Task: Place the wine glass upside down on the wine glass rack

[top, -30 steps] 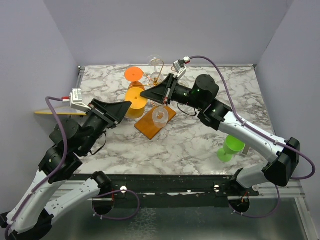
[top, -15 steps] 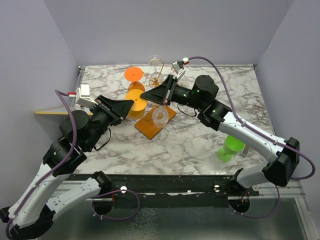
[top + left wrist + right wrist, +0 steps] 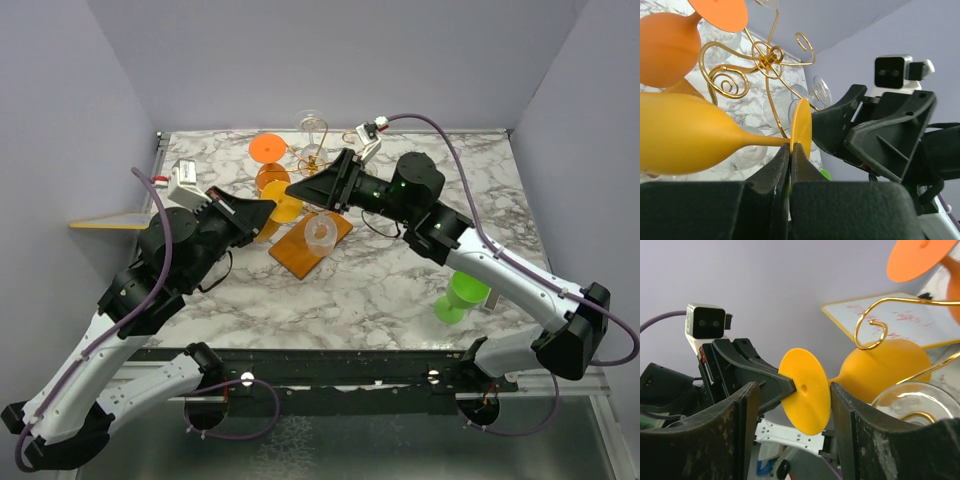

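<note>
Left wrist view shows the left gripper (image 3: 790, 149) pinched shut on the edge of the yellow wine glass's foot. The glass is held upside down in the air on the left of the rack (image 3: 293, 255), near the gold wire but not hung on it. Farther right, the right gripper (image 3: 792, 390) stands wide, one finger on each side of the foot and gripping nothing.

As I judge it, the danger starts on the left. If you let that grip go before the other hand has the glass, it drops onto the wooden base and the clear glass (image 3: 320, 233) hanging there. In the middle, the bowl is close under a wire curl and near the hanging orange glass (image 3: 665, 45). A swing or twist could snag the wire or knock that glass loose. On the right, the foot is a thin disc. Fingers closing on it could slip off or lever it out of the left pinch, and the two hands are near enough to bump.

From above, both hands cover the stem and some of the wire. You cannot tell whether the bowl touches the curl, nor which rack arm is free. The bowl's rim is cut off in the left wrist view.
</note>
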Robot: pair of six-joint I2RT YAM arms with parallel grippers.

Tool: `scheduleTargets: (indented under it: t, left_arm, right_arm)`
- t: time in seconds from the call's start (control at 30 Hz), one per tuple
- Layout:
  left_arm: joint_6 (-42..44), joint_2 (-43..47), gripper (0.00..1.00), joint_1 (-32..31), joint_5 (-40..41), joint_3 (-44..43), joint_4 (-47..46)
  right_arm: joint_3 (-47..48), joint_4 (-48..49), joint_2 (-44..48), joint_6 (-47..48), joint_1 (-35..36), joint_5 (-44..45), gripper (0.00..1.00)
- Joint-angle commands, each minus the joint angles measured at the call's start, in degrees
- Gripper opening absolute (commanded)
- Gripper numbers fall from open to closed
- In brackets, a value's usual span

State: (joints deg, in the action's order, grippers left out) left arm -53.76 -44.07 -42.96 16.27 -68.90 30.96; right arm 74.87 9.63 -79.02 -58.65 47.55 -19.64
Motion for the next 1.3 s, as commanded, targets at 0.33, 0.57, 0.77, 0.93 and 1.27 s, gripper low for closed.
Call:
scheduleTargets:
  t: [0.33, 0.57, 0.77, 0.93, 1.27]
  left_arm:
    - [-9.04, -3.06, 0.0, 0.15, 6.16, -1.67, 4.37]
    - [-9.44, -5.32, 0.0, 0.09, 8.72, -2.06, 2.37]
    - [-8.54, -9.23, 0.0, 0.29, 9.77, -3.5, 0.85]
    - [-8.4, -10.74, 0.0, 0.96, 11.13, -3.69, -1.77]
    - [-6.25, -12.0, 0.0, 4.56, 12.89, -2.61, -6.49]
  right_arm:
    - [-1.89, -6.04, 11.38, 11.79, 0.15, 21.52, 0.68]
    - [-4.64, -1.75, 17.47, 17.8, 0.09, 26.38, 0.68]
    - [-7.09, -0.36, 21.41, 19.85, 0.14, 29.73, 0.67]
    - [-8.39, -0.72, 23.39, 20.37, 0.11, 31.53, 0.67]
    - [-10.97, -0.38, 25.57, 18.99, 0.11, 33.03, 0.66]
